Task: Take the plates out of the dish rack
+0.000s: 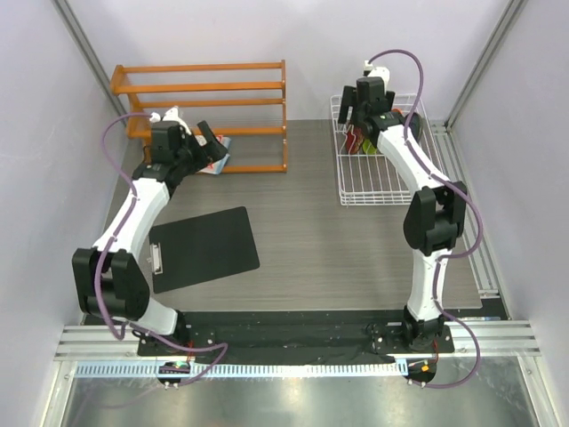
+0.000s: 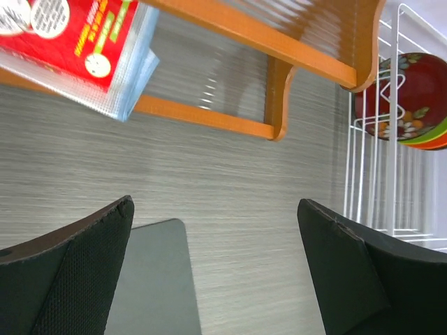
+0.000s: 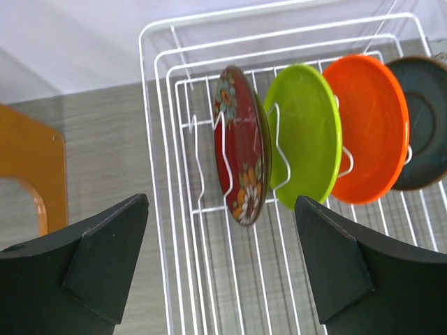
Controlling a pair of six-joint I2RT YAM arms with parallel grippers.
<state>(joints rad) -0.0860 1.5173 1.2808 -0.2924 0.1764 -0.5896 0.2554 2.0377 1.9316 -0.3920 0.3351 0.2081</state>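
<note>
The dish rack (image 1: 378, 182), a white wire basket, sits on the far right part of the grey wood-grain surface (image 1: 302, 222). All four plates are in it, standing on edge between the upright slot wires in the rack's far half. In the right wrist view they run in a row from left to right: the dark red patterned plate (image 3: 241, 146), the lime green plate (image 3: 307, 132), the bright orange plate (image 3: 370, 125) and the dark teal plate (image 3: 426, 118). Each one overlaps the next.

The right gripper (image 3: 222, 201) hangs over the far end of the rack with its jaws spread wide and nothing between them. From its own camera the red plate lies in line with the gap, and both fingers are clear of it. In the top view the right arm hides most of the plates.

The left gripper (image 2: 216, 203) is at the far left, just in front of the orange wooden slatted shelf (image 1: 204, 89). Its jaws are also spread and empty, above bare surface. A red-and-white booklet (image 2: 70, 35) lies over the shelf's lowest slat, near that gripper. A black clipboard (image 1: 204, 249) lies flat on the surface to the near left, well apart from the rack.
</note>
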